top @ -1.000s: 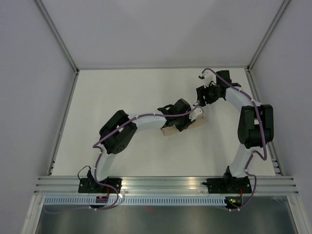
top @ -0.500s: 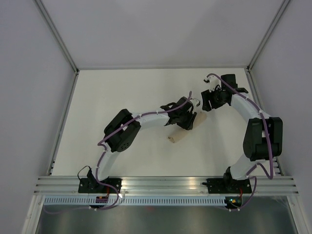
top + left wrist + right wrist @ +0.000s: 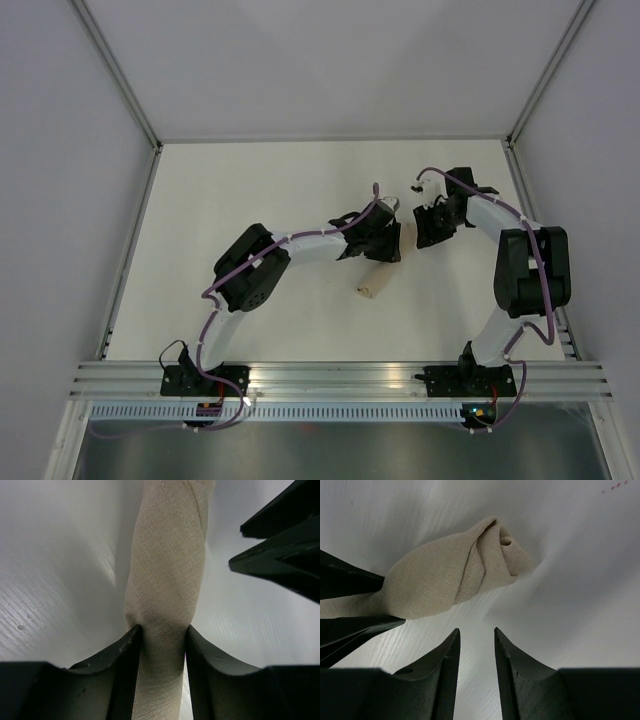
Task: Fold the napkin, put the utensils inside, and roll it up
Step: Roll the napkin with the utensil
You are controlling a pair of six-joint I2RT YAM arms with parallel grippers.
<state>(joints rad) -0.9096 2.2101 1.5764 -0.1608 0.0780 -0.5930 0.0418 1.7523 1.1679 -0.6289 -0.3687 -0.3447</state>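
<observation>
The napkin is already a tight tan roll. It lies close to the middle of the table, a little to the right, with one end pointing near and the other far. The left gripper is clamped across the roll, and both fingers press into the cloth so that it narrows there. This grip probably keeps the layers from springing loose. The right gripper hovers just beside the far end of the roll, its fingers a little apart with nothing between them. It seems placed there to tuck or steady the twisted end. No utensils show at either end, so it cannot be told if they are inside. Whether the roll rests on the table or is raised slightly is also unclear.

The table is white and matte, with faint fine lines in its surface. Plain pale walls close it on three sides. A metal rail runs along the near edge, where the arms are bolted.
</observation>
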